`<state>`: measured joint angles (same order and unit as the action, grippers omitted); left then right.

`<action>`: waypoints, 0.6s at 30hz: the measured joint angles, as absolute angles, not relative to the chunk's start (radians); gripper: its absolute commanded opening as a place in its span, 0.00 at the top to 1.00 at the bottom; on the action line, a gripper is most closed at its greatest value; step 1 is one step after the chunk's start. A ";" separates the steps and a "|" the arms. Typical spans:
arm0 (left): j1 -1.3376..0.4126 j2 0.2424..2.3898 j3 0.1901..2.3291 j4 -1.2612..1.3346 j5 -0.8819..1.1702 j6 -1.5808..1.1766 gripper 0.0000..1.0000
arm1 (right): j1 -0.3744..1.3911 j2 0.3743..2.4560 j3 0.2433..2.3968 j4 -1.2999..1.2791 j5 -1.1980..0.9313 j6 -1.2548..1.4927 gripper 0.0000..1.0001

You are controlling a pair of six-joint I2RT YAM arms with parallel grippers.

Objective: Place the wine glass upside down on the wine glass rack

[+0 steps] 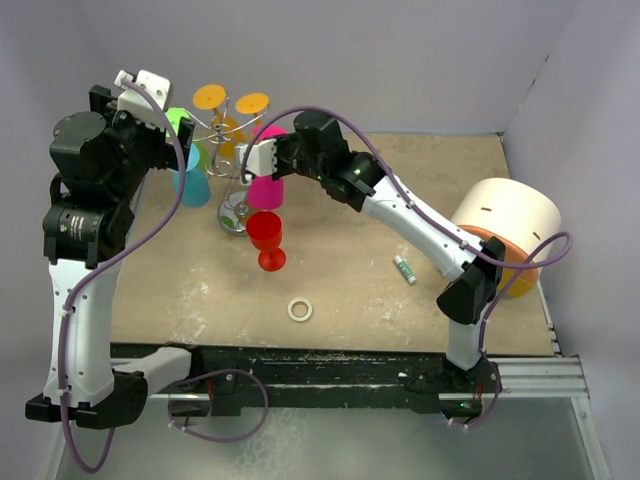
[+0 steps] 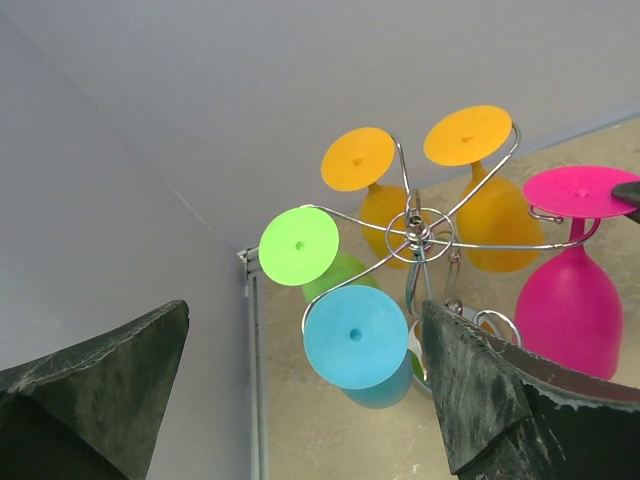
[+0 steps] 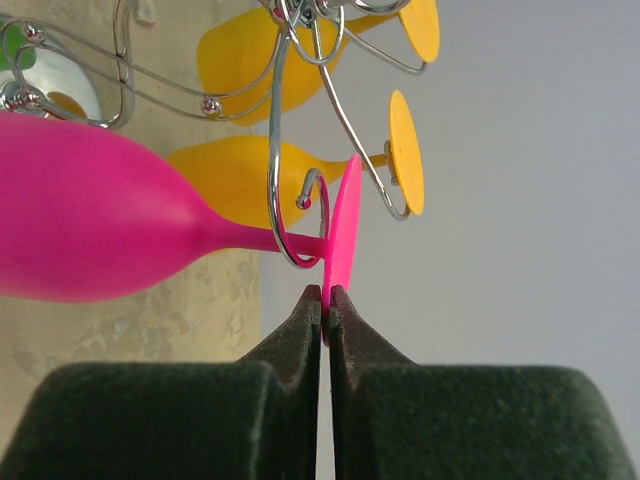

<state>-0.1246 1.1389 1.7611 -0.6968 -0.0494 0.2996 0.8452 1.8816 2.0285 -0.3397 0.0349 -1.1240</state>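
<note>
Pinches the thin foot disc of the pink wine glass [image 3: 90, 225] edge-on with the right gripper [image 3: 325, 305]. Hangs bowl-down already, stem in a curled hook of the silver-wire wine glass rack [image 3: 272, 190], on its 3 o'clock arm in the top view. Seems to lack only the release. Spreads the left gripper [image 2: 305, 400] wide, empty. Leaves a matte red wine glass [image 1: 266, 240] upright at 5 o'clock of the shiny base.

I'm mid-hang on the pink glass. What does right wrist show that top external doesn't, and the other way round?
Only right wrist shows the grip itself: the right gripper is shut on the foot edge of the pink glass, whose stem lies inside a curled hook of the rack.

Only top external shows a red glass standing on the table, with a white ring and a small tube lying nearby.

Both show the pink glass, the rack and the orange glasses hanging on it.
</note>
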 measured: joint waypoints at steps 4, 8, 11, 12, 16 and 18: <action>-0.124 1.137 1.755 -0.699 -0.009 0.308 0.01 | 0.845 1.882 2.023 -0.324 0.038 -1.126 0.93; -0.125 1.134 1.754 -0.706 0.031 0.319 0.01 | 0.845 1.882 2.020 -0.310 0.044 -1.126 0.88; -0.124 1.130 1.752 -0.707 0.051 0.329 0.01 | 0.845 1.882 2.020 -0.297 0.062 -1.126 0.82; -0.124 1.129 1.752 -0.710 0.054 0.332 0.01 | 0.845 1.882 2.020 -0.295 0.068 -1.126 0.81; -0.124 1.119 1.751 -0.718 0.068 0.335 0.01 | 0.845 1.882 2.019 -0.282 0.094 -1.126 0.79; -0.124 1.112 1.751 -0.721 0.073 0.338 0.01 | 0.845 1.882 2.014 -0.278 0.099 -1.126 0.77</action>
